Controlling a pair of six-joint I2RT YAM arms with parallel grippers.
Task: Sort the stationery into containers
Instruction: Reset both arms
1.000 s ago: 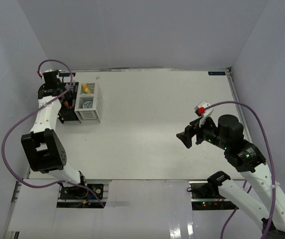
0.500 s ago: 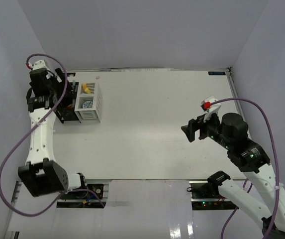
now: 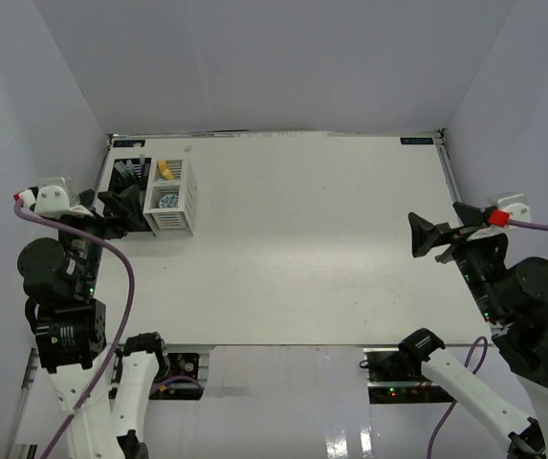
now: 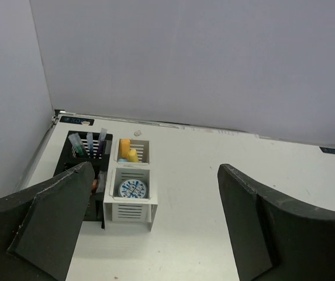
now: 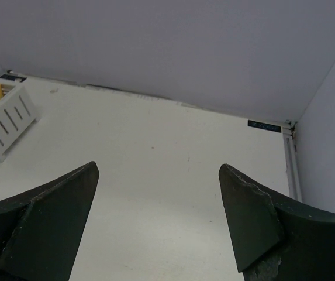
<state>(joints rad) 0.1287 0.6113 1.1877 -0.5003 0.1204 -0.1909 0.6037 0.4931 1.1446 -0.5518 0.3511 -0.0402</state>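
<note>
The white organizer (image 3: 171,196) stands at the table's far left, with the black organizer (image 3: 128,191) beside it on its left. In the left wrist view the white one (image 4: 131,202) holds a round blue-white tape roll (image 4: 133,188) in front and yellow pieces (image 4: 128,151) behind. The black one (image 4: 85,157) holds upright pens and markers (image 4: 89,144). My left gripper (image 3: 125,204) is open and empty, raised near the black organizer. My right gripper (image 3: 428,234) is open and empty, raised at the right side.
The table's raised rim (image 3: 274,134) runs along the back, with a dark label (image 3: 417,142) at the far right corner. Grey walls enclose the left, back and right sides. A small white speck (image 3: 188,149) lies behind the white organizer.
Both arms have pulled back toward their bases and risen. The left gripper moved up from the black organizer. The right gripper moved right, away from the table's middle.
</note>
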